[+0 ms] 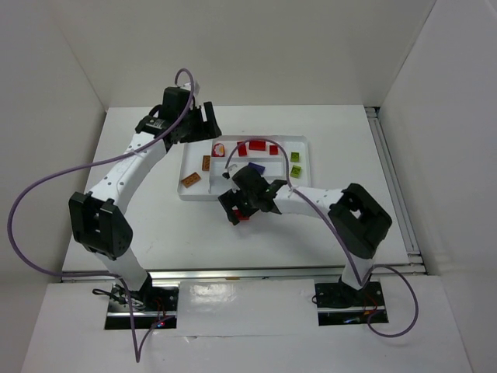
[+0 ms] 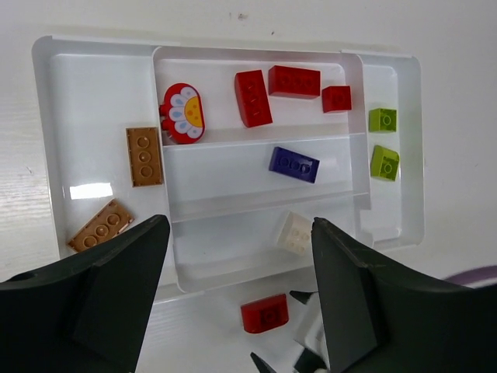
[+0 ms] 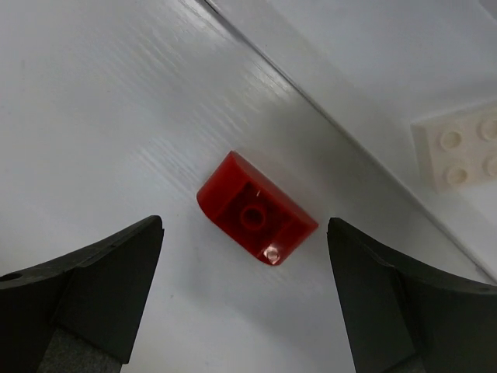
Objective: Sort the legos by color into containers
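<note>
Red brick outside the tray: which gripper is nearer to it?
Right. The right gripper is directly over the red brick, jaws open either side; the left gripper is off by the tray's far left corner.

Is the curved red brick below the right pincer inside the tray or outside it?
Outside. The red brick lies on the table, just beyond the tray wall.

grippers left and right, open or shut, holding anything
left gripper: open, holding nothing
right gripper: open, holding nothing, over a loose red lego
</note>
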Motion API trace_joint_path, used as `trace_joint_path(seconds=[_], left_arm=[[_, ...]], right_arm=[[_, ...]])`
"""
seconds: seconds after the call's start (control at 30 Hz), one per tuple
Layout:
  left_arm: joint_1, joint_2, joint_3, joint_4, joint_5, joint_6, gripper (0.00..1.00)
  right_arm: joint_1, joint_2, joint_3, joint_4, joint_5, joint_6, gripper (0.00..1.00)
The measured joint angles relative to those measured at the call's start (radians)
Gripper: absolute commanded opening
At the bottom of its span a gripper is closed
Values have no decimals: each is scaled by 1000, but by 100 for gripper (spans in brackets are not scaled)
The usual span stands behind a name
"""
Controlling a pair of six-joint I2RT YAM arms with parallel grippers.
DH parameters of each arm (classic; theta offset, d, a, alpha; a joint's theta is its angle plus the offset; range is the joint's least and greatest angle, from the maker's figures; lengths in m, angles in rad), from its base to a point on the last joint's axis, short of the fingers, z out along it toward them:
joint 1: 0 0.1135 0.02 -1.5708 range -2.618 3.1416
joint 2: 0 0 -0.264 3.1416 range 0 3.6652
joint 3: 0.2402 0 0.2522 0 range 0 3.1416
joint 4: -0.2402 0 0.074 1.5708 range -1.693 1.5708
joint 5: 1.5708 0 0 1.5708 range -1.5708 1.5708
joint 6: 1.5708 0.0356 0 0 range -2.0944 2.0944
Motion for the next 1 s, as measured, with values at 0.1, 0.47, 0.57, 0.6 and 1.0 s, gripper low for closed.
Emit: trace_joint_path(seconds=[0.1, 0.47, 0.57, 0.6, 1.0], left_arm=[[0, 0, -1, -1, -3, 0, 84], [0, 0, -1, -1, -24, 2, 84], [0, 0, -1, -1, -26, 2, 84], [0, 0, -1, 0, -25, 2, 84], [0, 0, -1, -1, -24, 2, 83]], right_arm=[[3, 65, 37, -11, -5, -38, 92], [11, 139, 77, -19, 14, -126, 80], [28, 140, 79, -20, 19, -130, 80], [36, 140, 79, -19, 20, -130, 80], [113, 131, 64, -29, 64, -97, 19]])
